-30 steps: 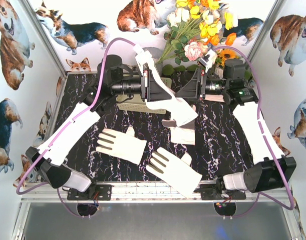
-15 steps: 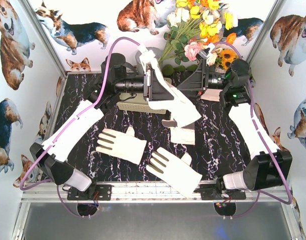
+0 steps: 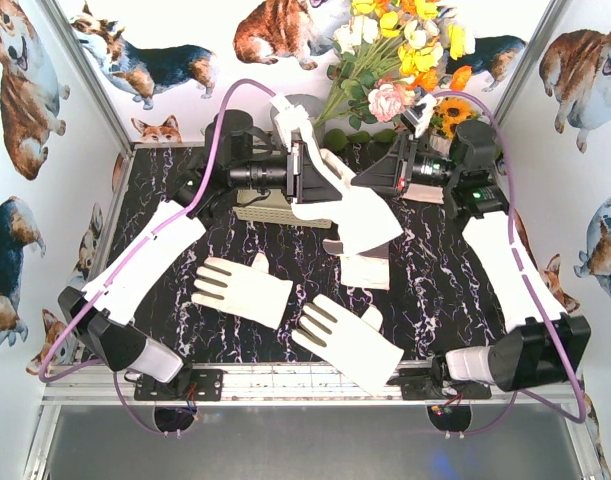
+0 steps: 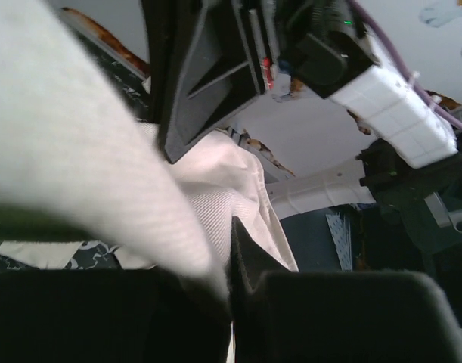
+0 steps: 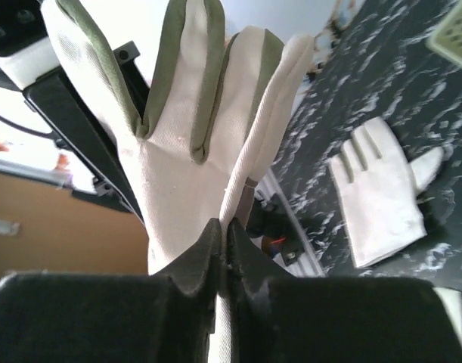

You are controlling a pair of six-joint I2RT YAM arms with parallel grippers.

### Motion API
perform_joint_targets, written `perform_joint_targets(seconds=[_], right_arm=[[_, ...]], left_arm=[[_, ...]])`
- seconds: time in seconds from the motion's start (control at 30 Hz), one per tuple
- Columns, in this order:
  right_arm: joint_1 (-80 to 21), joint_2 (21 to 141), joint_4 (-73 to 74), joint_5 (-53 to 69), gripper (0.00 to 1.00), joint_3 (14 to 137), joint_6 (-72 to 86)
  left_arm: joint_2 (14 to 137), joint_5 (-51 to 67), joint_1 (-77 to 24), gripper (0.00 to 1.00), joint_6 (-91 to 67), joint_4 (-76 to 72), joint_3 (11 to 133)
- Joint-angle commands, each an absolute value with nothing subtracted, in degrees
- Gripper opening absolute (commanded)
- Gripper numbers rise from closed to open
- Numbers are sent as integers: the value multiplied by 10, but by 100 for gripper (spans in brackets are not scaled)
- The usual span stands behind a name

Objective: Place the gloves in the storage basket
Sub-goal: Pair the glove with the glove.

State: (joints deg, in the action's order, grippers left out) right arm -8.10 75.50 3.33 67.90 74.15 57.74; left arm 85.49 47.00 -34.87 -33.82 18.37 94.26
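Note:
One cream glove (image 3: 350, 212) hangs in the air between my two grippers, above the back middle of the table. My left gripper (image 3: 302, 178) is shut on its middle, where white fabric (image 4: 102, 174) fills the left wrist view. My right gripper (image 5: 224, 236) is shut on the edge of that same glove (image 5: 189, 113), whose grey-patched fingers point upward. The pale storage basket (image 3: 268, 209) sits below the left gripper, mostly hidden. Two gloves (image 3: 243, 288) (image 3: 347, 340) lie flat near the front. Another glove (image 3: 366, 270) lies partly under the hanging one.
A bunch of artificial flowers (image 3: 400, 55) stands at the back right behind my right gripper (image 3: 373, 182). Corgi-printed walls close in both sides. The arm bases are fixed to the metal rail (image 3: 305, 378) at the near edge.
My right gripper has gone from open to shut on the edge of the hanging glove. The right arm shifted a little. The left gripper kept its hold.

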Motion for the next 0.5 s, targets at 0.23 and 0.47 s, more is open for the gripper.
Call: perform_joint_targets(seconds=[0.23, 0.47], right_arm=[[-85, 582, 331, 265, 0, 671, 234], [-99, 551, 336, 106, 0, 561, 163]], left_arm=[[957, 212, -364, 0, -365, 220, 942], [1149, 165, -400, 0, -349, 285, 1094]])
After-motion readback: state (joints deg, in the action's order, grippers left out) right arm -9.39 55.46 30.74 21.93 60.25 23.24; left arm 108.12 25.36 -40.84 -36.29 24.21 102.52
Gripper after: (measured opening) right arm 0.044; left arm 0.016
